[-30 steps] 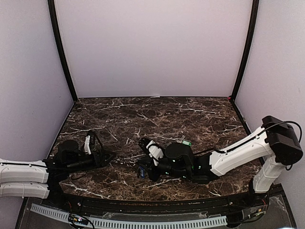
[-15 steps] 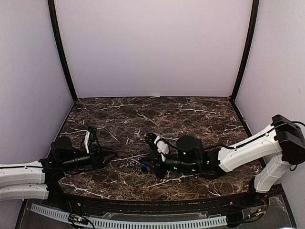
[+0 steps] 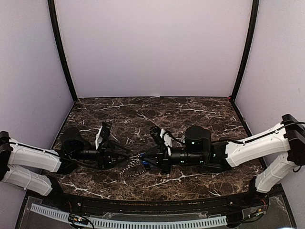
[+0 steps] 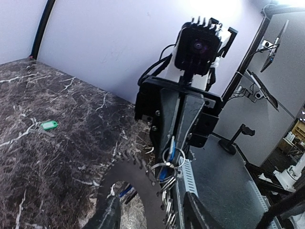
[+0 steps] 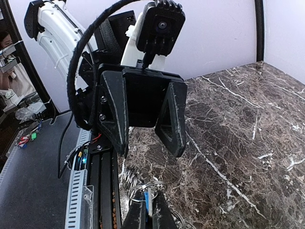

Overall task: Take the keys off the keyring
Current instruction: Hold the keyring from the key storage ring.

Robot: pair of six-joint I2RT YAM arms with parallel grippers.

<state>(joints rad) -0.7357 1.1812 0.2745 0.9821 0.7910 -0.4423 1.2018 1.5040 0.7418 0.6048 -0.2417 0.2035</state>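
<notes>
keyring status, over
Right pincer shut on blue key. Left pincer open, at the keyring. Green key already off, on table. No obstruction seen.

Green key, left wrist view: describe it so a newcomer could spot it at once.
On the dark marble table, look toward the left edge of the view, well away from the right gripper. The green key lies flat there, alone. It is the only green thing; the blue key is pinched at that gripper's fingertips among wire rings.

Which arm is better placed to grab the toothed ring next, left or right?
Probably left: the left gripper is open and facing the keyring, while the right gripper is shut on the small rings.
</notes>
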